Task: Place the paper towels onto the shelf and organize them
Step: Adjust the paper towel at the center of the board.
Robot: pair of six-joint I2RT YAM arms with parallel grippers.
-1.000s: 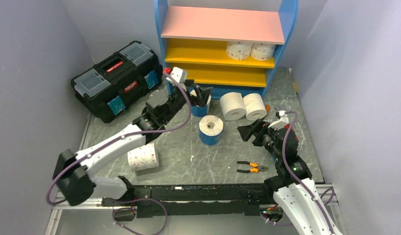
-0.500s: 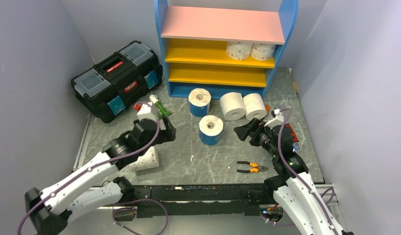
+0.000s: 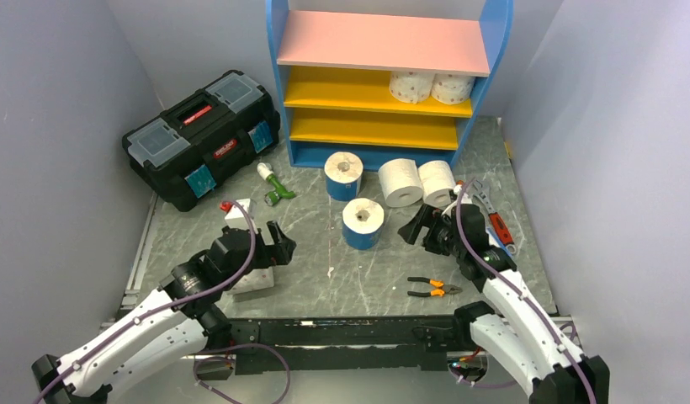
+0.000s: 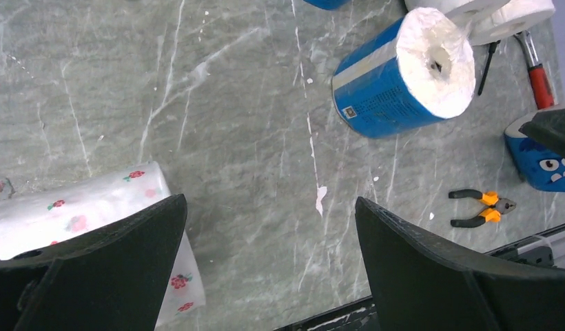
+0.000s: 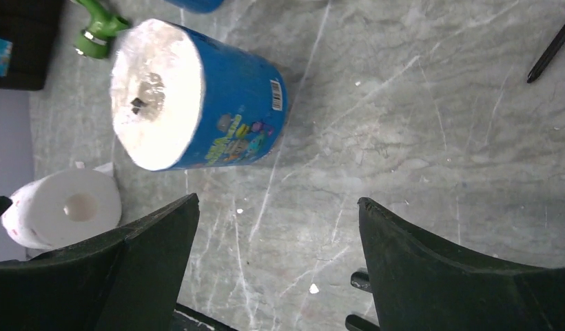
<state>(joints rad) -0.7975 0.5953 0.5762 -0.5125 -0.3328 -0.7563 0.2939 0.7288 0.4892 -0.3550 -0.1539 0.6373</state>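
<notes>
The shelf [image 3: 275, 50] stands at the back with two dotted paper towels [image 3: 431, 87] on its upper yellow board. On the table in front, one blue-wrapped roll [image 3: 343, 174] stands upright and another [image 3: 363, 222] [image 4: 404, 69] [image 5: 204, 96] is nearer. Two white rolls [image 3: 418, 182] lie side by side to their right. My left gripper [image 3: 278, 242] [image 4: 269, 207] hangs open over bare table, its left finger beside a dotted roll [image 3: 259, 280] [image 4: 87, 214] [image 5: 66, 207]. My right gripper [image 3: 416, 229] [image 5: 278, 203] is open and empty, just right of the nearer blue roll.
A black toolbox [image 3: 203, 135] sits at the back left. A green-handled tool [image 3: 274, 187] [image 5: 97, 31] lies in front of it. Orange-handled pliers [image 3: 434, 288] [image 4: 483, 207] lie near the front. A red-handled wrench [image 3: 493, 215] [image 4: 538, 69] lies behind the right arm.
My left arm has pulled back from the blue roll by the shelf to the near left, over the dotted roll. The right gripper has come down lower over the table.
</notes>
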